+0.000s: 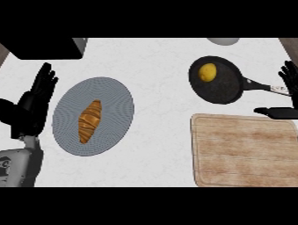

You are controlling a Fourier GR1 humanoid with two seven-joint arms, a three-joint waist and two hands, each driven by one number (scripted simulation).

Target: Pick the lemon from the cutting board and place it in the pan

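A yellow lemon (208,72) lies inside the black pan (221,90) at the upper right of the counter, toward the pan's far left side. The pan's handle (263,85) points right. Below the pan lies a bare wooden cutting board (248,151). My right hand (296,94) stands open at the right edge, fingers up, thumb out to the left just past the handle's end, holding nothing. At the left edge my left hand (29,105) is open too, fingers up, beside the grey plate.
A grey plate (112,99) holds a croissant (90,120) left of centre. A black box (41,48) sits at the top left and a pale round object (224,41) at the top edge. Wooden counter edges show at both upper corners.
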